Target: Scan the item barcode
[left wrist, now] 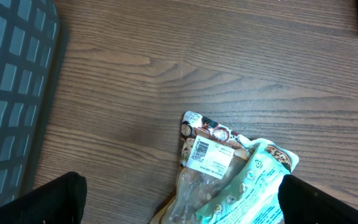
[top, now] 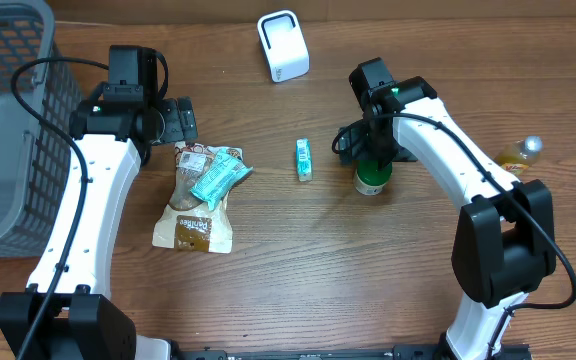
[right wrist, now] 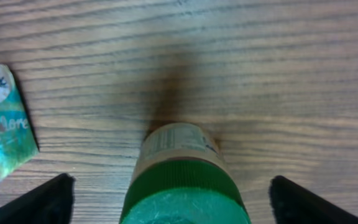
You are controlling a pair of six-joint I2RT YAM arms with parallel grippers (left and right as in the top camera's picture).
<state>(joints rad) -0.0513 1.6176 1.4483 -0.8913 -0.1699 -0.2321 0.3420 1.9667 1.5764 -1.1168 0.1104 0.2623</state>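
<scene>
The right gripper (right wrist: 169,198) hangs wide open and empty over the little green-lidded jar (right wrist: 180,155) standing on the wooden table (top: 298,280), likely to grab it for the white box scanner (top: 283,46), while the left gripper (left wrist: 188,199) is open and empty too.

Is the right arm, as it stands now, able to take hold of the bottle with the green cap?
Probably yes. The right gripper hangs open right over the bottle, one finger on each side of it, with nothing between. The teal packet lies apart, to the side.
</scene>
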